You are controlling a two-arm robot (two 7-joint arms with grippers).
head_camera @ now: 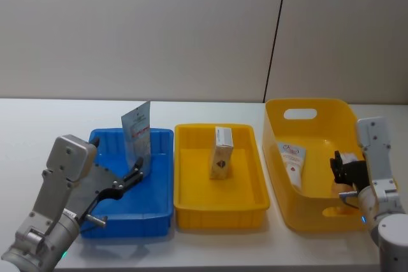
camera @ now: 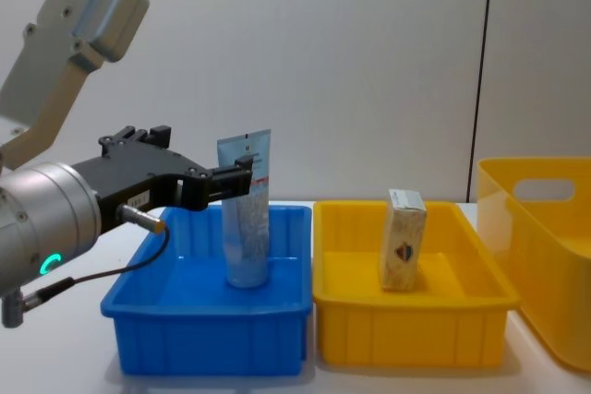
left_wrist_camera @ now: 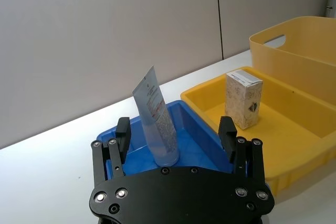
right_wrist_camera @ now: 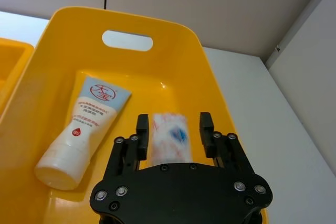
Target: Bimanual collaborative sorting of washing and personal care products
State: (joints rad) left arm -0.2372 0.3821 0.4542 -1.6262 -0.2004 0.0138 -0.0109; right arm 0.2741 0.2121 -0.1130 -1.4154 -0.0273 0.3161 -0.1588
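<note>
A pale blue tube (head_camera: 137, 135) stands upright, cap down, in the blue tray (head_camera: 127, 226). My left gripper (head_camera: 136, 174) is open around it, one finger on each side with clear gaps, as the left wrist view shows for the tube (left_wrist_camera: 157, 124) and left gripper (left_wrist_camera: 175, 129). A small white carton (head_camera: 221, 152) stands in the shallow yellow tray (head_camera: 220, 211). Low inside the yellow basket (head_camera: 306, 216), my right gripper (right_wrist_camera: 173, 124) is partly open around another white carton (right_wrist_camera: 169, 136). A second tube (right_wrist_camera: 86, 124) lies on the basket floor beside it.
The three containers stand in a row on the white table (head_camera: 38, 125), blue tray left, yellow tray middle, deep handled basket right. A grey wall rises behind them. Bare table lies left of the blue tray and along the back.
</note>
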